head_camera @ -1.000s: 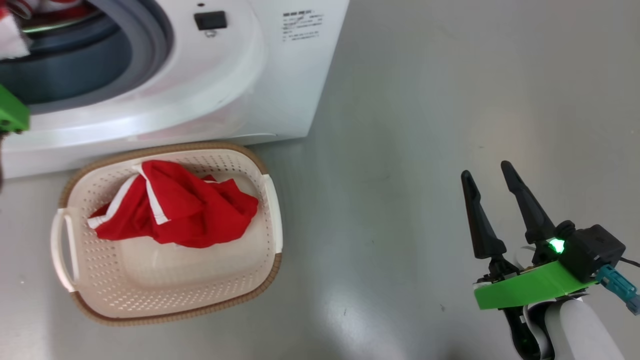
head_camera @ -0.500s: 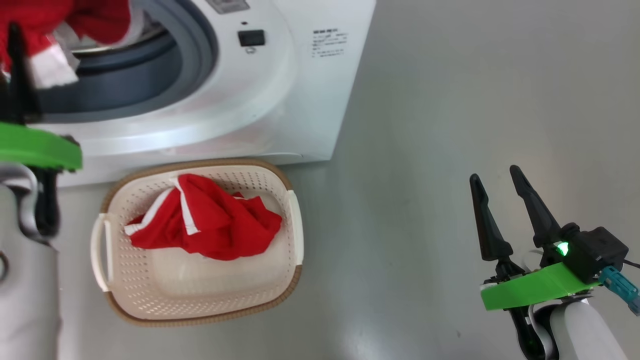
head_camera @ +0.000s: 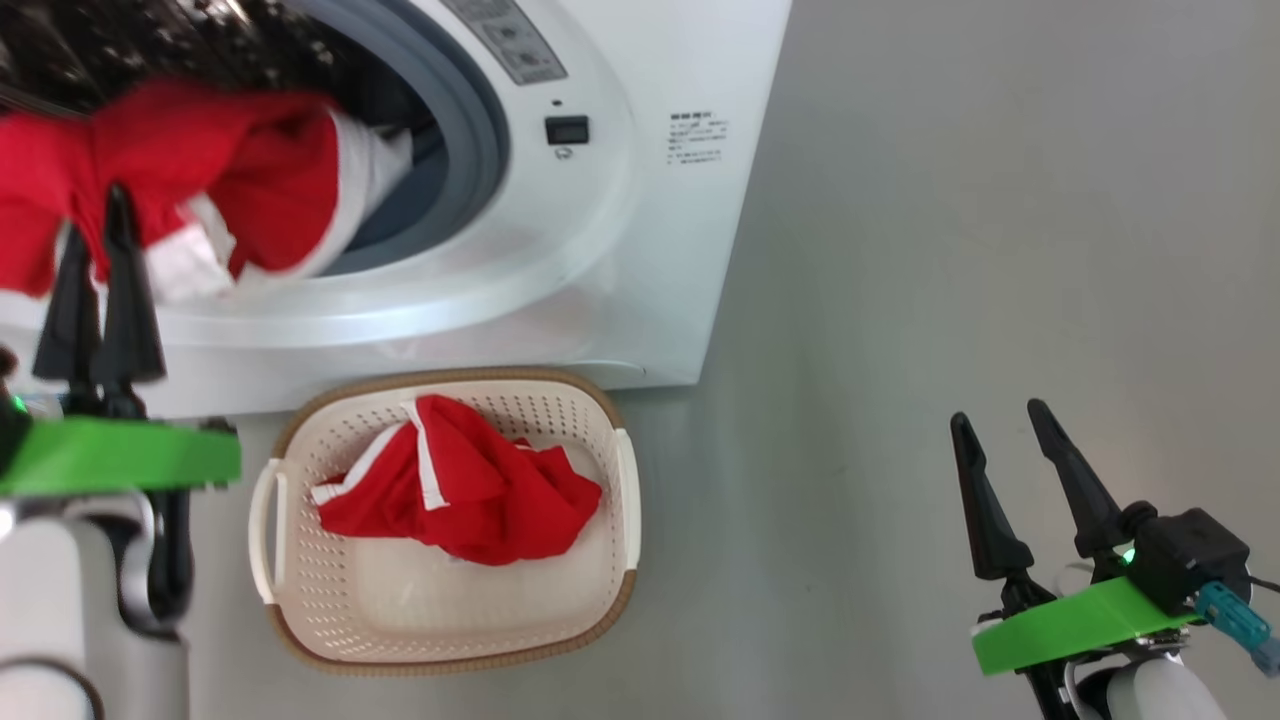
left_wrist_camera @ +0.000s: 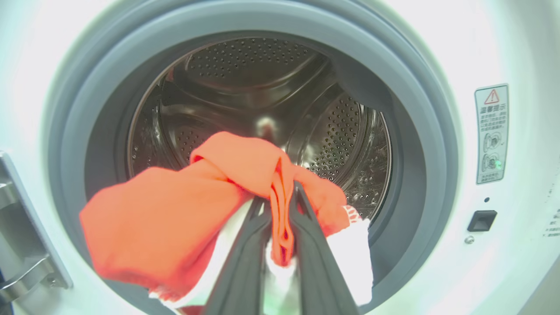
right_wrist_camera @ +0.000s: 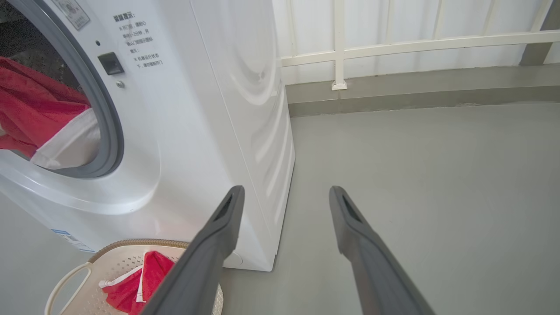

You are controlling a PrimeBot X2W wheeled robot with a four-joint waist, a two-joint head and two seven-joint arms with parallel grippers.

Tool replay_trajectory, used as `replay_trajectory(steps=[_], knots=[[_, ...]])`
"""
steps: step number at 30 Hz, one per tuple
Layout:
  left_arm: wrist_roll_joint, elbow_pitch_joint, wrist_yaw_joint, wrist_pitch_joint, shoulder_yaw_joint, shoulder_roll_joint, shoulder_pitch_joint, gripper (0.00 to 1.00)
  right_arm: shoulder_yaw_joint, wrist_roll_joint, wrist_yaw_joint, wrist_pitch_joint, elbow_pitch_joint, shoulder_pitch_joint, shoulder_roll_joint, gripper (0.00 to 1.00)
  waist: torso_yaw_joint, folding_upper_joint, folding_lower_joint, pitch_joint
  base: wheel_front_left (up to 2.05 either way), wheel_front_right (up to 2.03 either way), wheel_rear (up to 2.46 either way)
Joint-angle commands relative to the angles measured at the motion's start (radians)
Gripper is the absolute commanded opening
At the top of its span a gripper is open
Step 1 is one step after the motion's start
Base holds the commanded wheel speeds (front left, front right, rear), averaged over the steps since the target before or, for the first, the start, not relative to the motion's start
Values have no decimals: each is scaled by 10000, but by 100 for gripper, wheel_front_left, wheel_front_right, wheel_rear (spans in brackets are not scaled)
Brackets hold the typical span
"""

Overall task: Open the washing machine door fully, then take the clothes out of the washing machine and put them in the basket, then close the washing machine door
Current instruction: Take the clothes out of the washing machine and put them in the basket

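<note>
Grey floor (head_camera: pixel 950 250) carries the white washing machine (head_camera: pixel 640 230), whose grey-blue rubber ring (left_wrist_camera: pixel 420 109) frames the perforated steel drum (left_wrist_camera: pixel 245 74). Just in front of the machine's base sits the cream basket (head_camera: pixel 625 500), with one red garment (head_camera: pixel 470 490) crumpled inside. A second red garment (left_wrist_camera: pixel 166 218), trimmed in white, spills out over the ring's lower lip. It is pinched between the nearly closed fingers of the left gripper (left_wrist_camera: pixel 278 194) at the drum mouth. The right gripper (head_camera: pixel 998 412) hovers well apart over bare floor, fingers spread wide, holding nothing.
</note>
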Motion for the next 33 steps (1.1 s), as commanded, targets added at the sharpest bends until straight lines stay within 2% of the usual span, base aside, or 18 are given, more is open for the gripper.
replay_trajectory(steps=[1,10,14,18,26,33], knots=[[50,-541,-53,-118,333,278,309,0,171,-98,65,-65,-197,146,-70,100,175,-1,-1,-277,0,0,0],[40,-2600,-54,-118,387,-186,1777,0,116,-154,65,-65,-183,327,-70,100,407,-1,-1,-497,0,0,0],[63,-2932,-55,-118,257,-338,2161,0,124,-173,65,-65,-209,328,-70,100,497,-1,-1,-394,0,0,0],[-39,-2413,-55,-118,54,-440,2356,0,196,-176,65,-65,-209,201,-70,100,466,-1,-1,-177,0,0,0],[-238,-473,-55,-118,-257,-496,2226,0,265,-91,65,-65,-343,-27,-70,100,240,-1,-1,616,0,0,0],[-443,1141,-55,-118,-763,-269,1670,0,284,-36,65,-65,-503,-390,-70,100,59,-1,-1,1470,0,0,0]])
